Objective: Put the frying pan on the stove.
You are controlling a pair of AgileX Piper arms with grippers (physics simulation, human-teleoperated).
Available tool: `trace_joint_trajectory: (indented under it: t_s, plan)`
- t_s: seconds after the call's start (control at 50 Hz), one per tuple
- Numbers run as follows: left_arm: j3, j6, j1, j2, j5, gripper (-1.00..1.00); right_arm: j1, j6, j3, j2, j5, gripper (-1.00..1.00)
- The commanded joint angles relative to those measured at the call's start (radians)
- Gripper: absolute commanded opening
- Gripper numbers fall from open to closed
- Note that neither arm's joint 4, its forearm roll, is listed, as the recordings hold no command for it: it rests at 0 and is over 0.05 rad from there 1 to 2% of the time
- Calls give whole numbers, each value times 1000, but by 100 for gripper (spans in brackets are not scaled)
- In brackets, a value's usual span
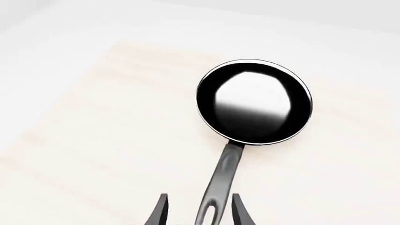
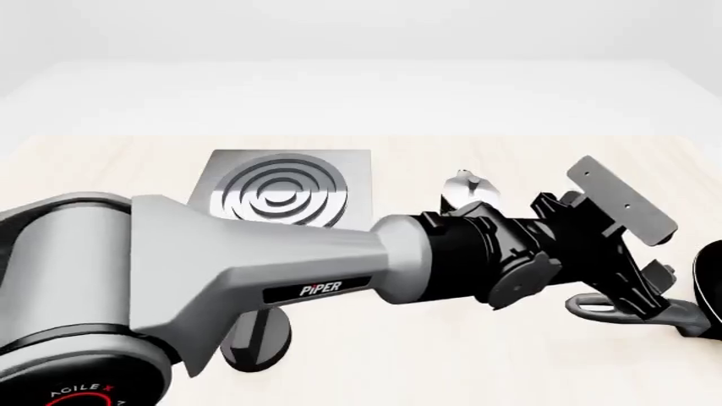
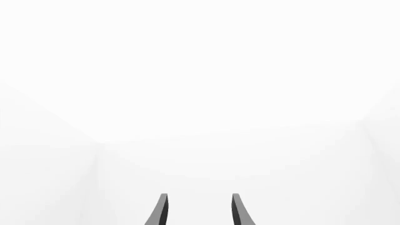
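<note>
The frying pan (image 1: 254, 101) is round and black with a glossy pale inside, and it lies flat on the light wooden table. Its long dark grey handle (image 1: 224, 174) runs back toward my left gripper (image 1: 200, 211). That gripper is open, and the handle's holed end sits between the fingers (image 1: 161, 210) with a gap on each side. In the front view the left arm reaches across to the right, where the left gripper (image 2: 648, 298) hangs over the handle (image 2: 598, 306); the pan (image 2: 711, 288) is cut by the right edge. The stove (image 2: 282, 194) lies far to the left. My right gripper (image 3: 200, 211) is open on nothing.
A silver-topped pot (image 2: 468, 188) stands behind the left arm, right of the stove. A small black oval knob (image 2: 257, 340) lies on the table under the left arm (image 2: 282, 271). The right wrist view faces only blank white.
</note>
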Motion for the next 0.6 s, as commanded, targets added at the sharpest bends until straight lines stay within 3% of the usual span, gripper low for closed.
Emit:
trace_joint_trajectory:
  t_s: [0.02,0.6]
  plan:
    - [-33,14,-9,32,29,100,4,-1,-2,0,-1,100]
    - [-98,33,-22,96,84,100,14,-2,-5,0,-2,100]
